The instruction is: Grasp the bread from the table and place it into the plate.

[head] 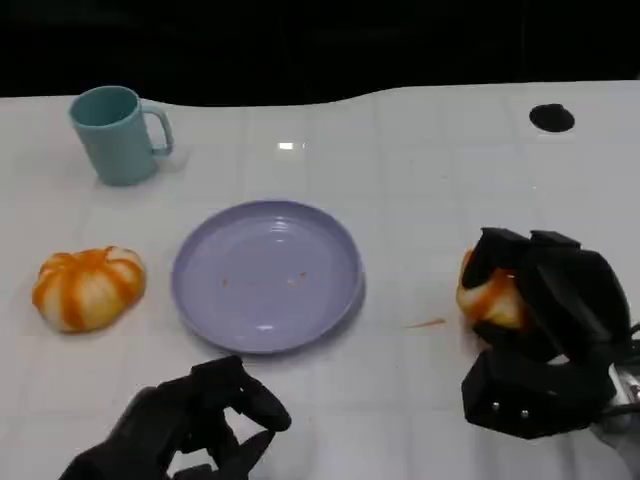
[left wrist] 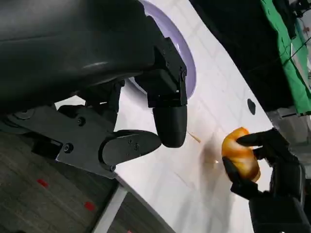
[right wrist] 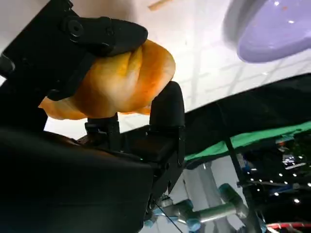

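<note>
A lilac plate [head: 268, 275] sits mid-table with nothing on it but a few crumbs. My right hand [head: 545, 310] grips an orange bread roll [head: 490, 295] at the right of the table; the right wrist view shows its fingers [right wrist: 104, 34] wrapped round the roll [right wrist: 116, 80], with the plate [right wrist: 274, 31] beyond. In the left wrist view the same roll [left wrist: 240, 154] sits between the right hand's fingers [left wrist: 265, 141]. A second orange-and-white roll [head: 88, 287] lies left of the plate. My left hand [head: 195, 420] hovers near the front edge, fingers curled in, holding nothing.
A teal mug [head: 115, 133] stands at the back left. A black round hole [head: 551, 118] marks the table's back right. An orange crumb streak [head: 427, 322] lies between plate and right hand. The table's far edge borders darkness.
</note>
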